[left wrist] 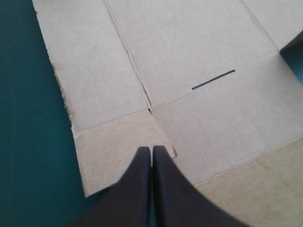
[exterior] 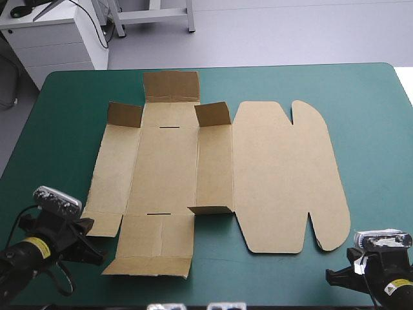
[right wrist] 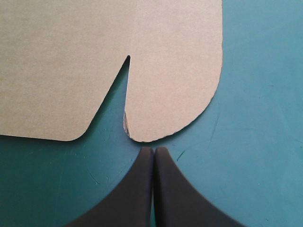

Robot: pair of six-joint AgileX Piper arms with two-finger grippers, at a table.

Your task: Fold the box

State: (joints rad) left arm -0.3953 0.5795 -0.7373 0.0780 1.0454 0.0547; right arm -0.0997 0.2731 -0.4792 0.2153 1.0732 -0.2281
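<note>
The box [exterior: 213, 174] lies mostly flat in the middle of the teal-green surface [exterior: 368, 116], long axis left to right, small flaps at its far side standing up. The left claw [left wrist: 151, 150], fingers pressed together, is over the near left corner flap; the right claw [right wrist: 154, 150], also together, waits just short of the lid's rounded tab. The left looks nearer the walls to raise

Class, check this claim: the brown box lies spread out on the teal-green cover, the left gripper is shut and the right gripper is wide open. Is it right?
No. The right gripper is shut too: the right wrist view shows its fingers meeting in one pointed arch. The box does lie spread out on the teal-green cover, and the left gripper is shut.
</note>
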